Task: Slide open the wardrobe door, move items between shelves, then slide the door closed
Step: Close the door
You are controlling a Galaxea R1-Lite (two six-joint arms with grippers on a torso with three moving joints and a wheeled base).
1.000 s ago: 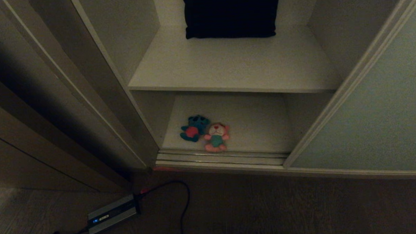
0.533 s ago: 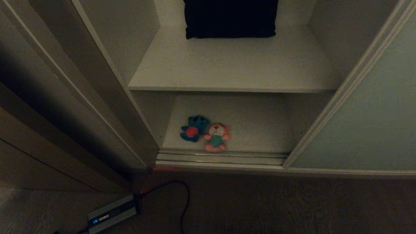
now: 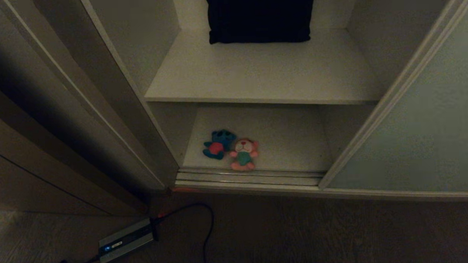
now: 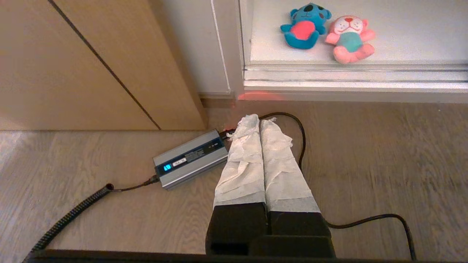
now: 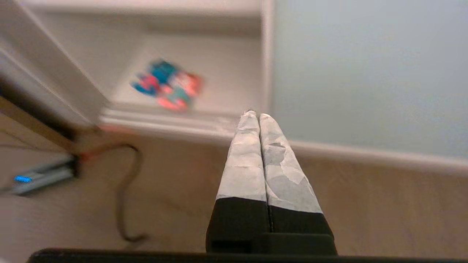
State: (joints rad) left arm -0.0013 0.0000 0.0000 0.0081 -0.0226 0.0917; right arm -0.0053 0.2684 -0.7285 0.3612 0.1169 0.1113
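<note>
The pale grey-green sliding wardrobe door point(image 3: 425, 136) stands slid to the right, leaving the wardrobe open. On the bottom shelf point(image 3: 289, 141) lie a small teal plush toy point(image 3: 218, 144) and a pink plush toy point(image 3: 243, 153), side by side near the front edge. The upper shelf point(image 3: 263, 72) holds only a dark folded cloth point(image 3: 259, 15). Neither gripper shows in the head view. My left gripper point(image 4: 258, 119) is shut and empty over the floor, short of the toys point(image 4: 305, 27). My right gripper point(image 5: 256, 114) is shut and empty, in front of the door's left edge point(image 5: 268, 58).
A grey power brick point(image 3: 125, 240) with a blue light and a black cable point(image 3: 208, 226) lies on the wooden floor in front of the wardrobe's left corner. A ribbed metal floor track point(image 3: 247, 177) runs along the wardrobe's front. A brown wood panel point(image 3: 32, 154) stands at the left.
Nothing has moved in the head view; the toys, shelves and door stand as before.
</note>
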